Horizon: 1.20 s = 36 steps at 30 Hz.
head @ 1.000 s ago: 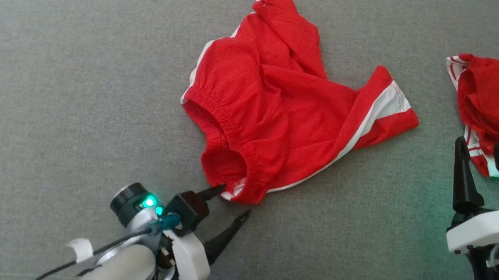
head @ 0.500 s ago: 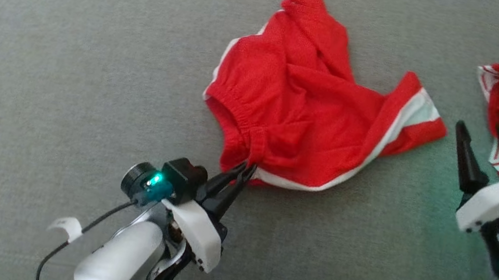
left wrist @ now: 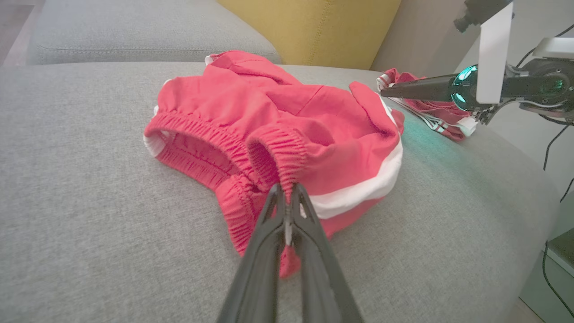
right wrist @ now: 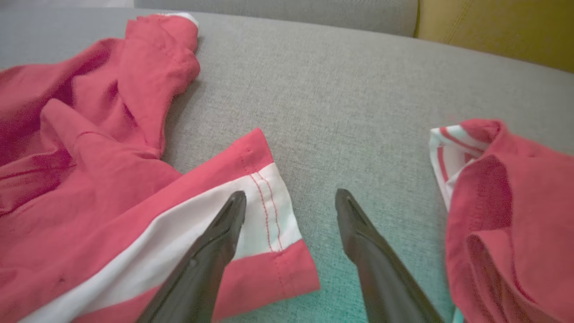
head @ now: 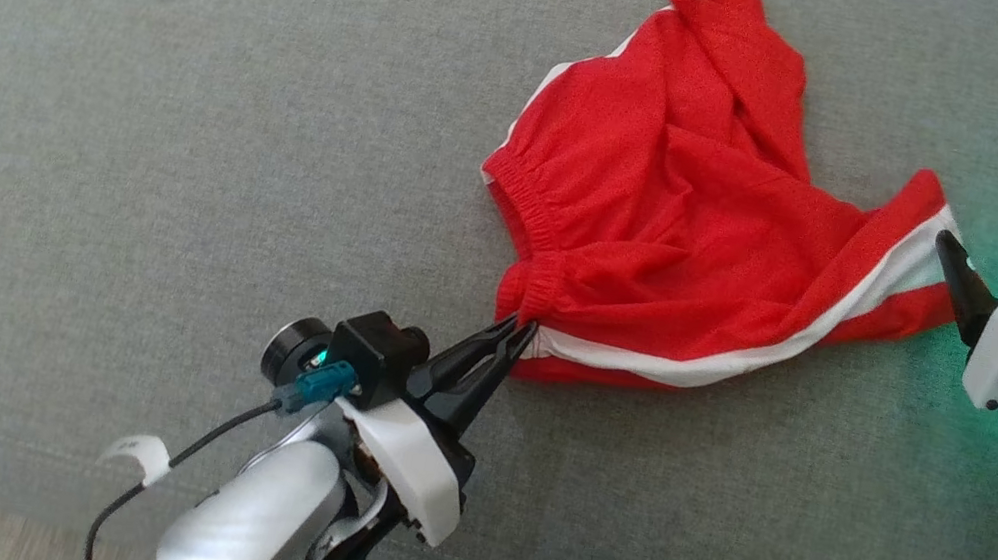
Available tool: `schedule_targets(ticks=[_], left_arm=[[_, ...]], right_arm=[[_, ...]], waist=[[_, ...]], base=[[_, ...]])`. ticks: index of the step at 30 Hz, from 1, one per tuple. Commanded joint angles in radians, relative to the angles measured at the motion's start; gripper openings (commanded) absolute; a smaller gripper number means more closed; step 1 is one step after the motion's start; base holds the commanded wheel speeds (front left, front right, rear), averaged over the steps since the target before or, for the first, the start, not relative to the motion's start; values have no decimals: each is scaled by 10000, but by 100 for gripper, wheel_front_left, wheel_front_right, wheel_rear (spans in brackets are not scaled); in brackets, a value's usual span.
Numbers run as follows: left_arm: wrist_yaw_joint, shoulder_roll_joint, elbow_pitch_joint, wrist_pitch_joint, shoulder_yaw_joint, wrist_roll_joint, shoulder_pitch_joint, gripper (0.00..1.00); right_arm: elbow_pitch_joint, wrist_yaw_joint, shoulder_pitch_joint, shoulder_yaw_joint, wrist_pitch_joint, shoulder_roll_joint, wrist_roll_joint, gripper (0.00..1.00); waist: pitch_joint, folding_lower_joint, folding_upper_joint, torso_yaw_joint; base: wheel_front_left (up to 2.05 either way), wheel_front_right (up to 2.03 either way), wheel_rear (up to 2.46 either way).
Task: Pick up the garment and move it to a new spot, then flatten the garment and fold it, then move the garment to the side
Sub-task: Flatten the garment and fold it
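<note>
Finding: your left hand [head: 519, 332] is clamped shut on a pinch of the gathered elastic waistband [left wrist: 280, 152] of the crumpled red fabric shorts with white side stripes [head: 672, 218]. The shorts lie on the grey woven sofa cushion [head: 182, 115], in the upper centre-right of the head view. A small tuft of red cloth shows between the fingers in the left wrist view, so the bite looks shallow. I judge it adequate for a drag but marginal for a full lift. Your right hand [right wrist: 290, 195] stands open at the right edge of the head view, gripping nothing. One of its fingers is over the white-striped leg hem [right wrist: 269, 211] and the other is over bare cushion. A second red garment with white trim [right wrist: 506, 193] lies near that hand, apart from the hem. Recommendation: seat the right fingers astride the hem alone before closing, clear of the second garment. Then raise both hands together and level, so the cloth hangs free of the cushion rather than dragging. Move slowly; a jerk could pull the waistband loose.
</note>
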Motion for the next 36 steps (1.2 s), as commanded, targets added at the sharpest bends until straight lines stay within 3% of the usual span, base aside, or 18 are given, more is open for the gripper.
schedule_targets(ticks=[1,13,14,15,16,26,36], left_arm=[[-59,-9,-331,-91,266,-108,-386,0],[-60,-68,-328,-91,290,-76,-445,0],[-60,-68,-313,-91,300,-76,-446,0],[-60,-69,-300,-91,311,-75,-447,0],[-60,-70,-288,-91,323,-71,-448,0],[-61,-44,-225,-91,634,-128,-322,0],[-55,266,-857,-91,1694,-527,-11,0]], right_arm=[[-139,-7,-221,205,29,-268,130,100],[581,-7,-850,1702,91,-618,1646,99],[618,-7,-879,1800,69,-635,1734,46],[646,-7,-911,1896,34,-651,1817,19],[665,-7,-942,1990,-17,-666,1891,0],[638,-7,-997,2717,-916,-975,2491,0],[-865,-7,-362,2897,-2514,-1601,3122,0]], waist=[[67,0,0,55],[228,0,0,103],[220,0,0,94],[213,0,0,85],[203,0,0,72],[-257,0,0,-131],[-1307,0,0,-658]], base=[[0,0,0],[0,0,0],[0,0,0],[0,0,0],[0,0,0],[0,0,0],[0,0,0]])
